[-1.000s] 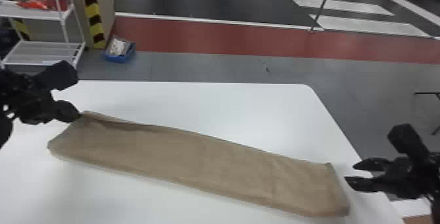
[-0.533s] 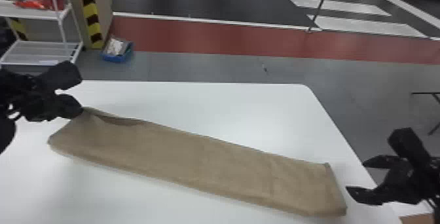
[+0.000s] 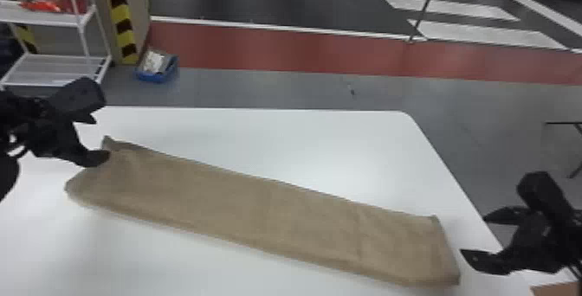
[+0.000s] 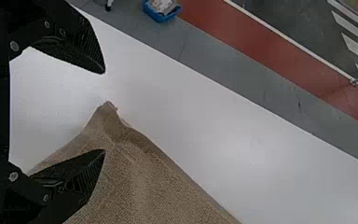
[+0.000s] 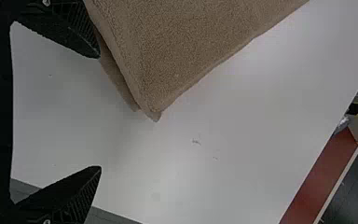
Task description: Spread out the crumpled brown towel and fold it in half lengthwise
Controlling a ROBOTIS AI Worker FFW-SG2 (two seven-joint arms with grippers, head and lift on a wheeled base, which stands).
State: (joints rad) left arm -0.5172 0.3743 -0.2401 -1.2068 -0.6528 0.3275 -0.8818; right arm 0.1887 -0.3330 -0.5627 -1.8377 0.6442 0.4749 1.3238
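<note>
The brown towel (image 3: 268, 213) lies as a long narrow folded strip slanting across the white table (image 3: 277, 135). At its far left corner, my left gripper (image 3: 97, 139) stands open, one finger over the towel. In the left wrist view the towel's corner (image 4: 108, 112) sits between and just beyond the spread fingertips of the left gripper (image 4: 105, 112). Off the towel's right end, near the table's right edge, my right gripper (image 3: 474, 234) is open and holds nothing. The right wrist view has the layered corner (image 5: 151, 100) of the towel beyond the right gripper's open fingertips (image 5: 100, 112).
Beyond the table, a white shelf rack (image 3: 56, 68) and a blue bin (image 3: 156, 72) stand on the floor at the back left. The table's right edge (image 3: 450, 169) runs close to the right gripper. Part of a brown box (image 3: 558, 290) shows at the lower right.
The left gripper has opened and let go of the towel's corner. On the right, the gripper's fingers have spread wider beside the towel's end.
</note>
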